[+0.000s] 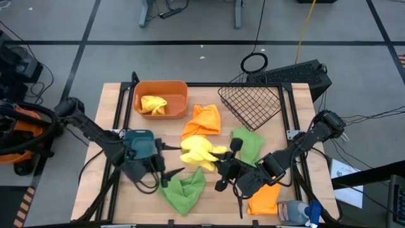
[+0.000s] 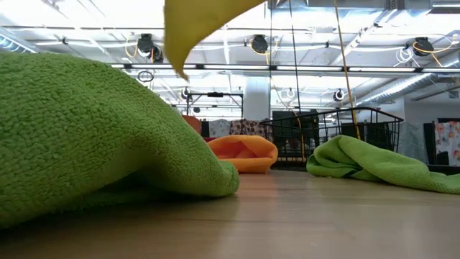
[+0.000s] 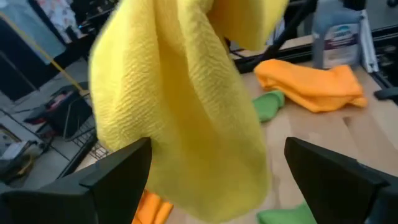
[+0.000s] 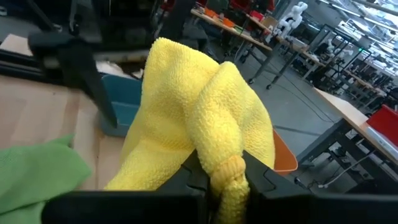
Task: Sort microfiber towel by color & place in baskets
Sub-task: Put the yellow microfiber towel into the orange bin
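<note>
The right gripper (image 1: 221, 166) is pinching a yellow towel (image 1: 199, 152) above the middle of the table (image 1: 111, 107), its fingers clamped on a bunched fold that only the right wrist view is showing. The left gripper (image 1: 169, 159) is closing in on the towel, jaws spread wide and holding nothing. From overhead, the orange tub (image 1: 161, 100) near the far left corner is holding another yellow towel (image 1: 153, 104), while the wire basket (image 1: 250, 103) is sitting by the far edge and the teal tub (image 1: 140, 144) is lying partly hidden under the left arm.
</note>
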Controlling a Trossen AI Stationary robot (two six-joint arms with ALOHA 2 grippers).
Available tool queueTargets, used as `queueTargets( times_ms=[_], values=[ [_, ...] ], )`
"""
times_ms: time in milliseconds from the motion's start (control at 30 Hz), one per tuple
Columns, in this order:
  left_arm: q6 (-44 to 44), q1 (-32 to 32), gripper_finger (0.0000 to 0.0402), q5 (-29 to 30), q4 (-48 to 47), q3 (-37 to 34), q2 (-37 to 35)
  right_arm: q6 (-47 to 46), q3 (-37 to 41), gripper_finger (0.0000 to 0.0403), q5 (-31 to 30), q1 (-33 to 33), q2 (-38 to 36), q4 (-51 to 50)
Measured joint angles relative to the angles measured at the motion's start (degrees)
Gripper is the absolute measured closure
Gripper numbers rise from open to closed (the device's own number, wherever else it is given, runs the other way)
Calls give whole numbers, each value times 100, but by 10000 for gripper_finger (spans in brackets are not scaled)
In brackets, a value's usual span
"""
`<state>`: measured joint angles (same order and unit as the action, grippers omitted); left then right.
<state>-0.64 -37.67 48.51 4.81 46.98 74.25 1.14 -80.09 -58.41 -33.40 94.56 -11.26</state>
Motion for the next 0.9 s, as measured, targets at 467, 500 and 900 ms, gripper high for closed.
queueTargets(
  times_ms=[467,500,900],
  values=[
    [916,555,29,-1116,2058,0,561,-43,0,374,175,297,264,188],
    [970,555,29,-1116,2140,0,565,-41,0,374,270,325,280,228],
    [1056,553,35,-1120,2627,-2,565,-37,0,374,1432,542,289,298]
  ],
)
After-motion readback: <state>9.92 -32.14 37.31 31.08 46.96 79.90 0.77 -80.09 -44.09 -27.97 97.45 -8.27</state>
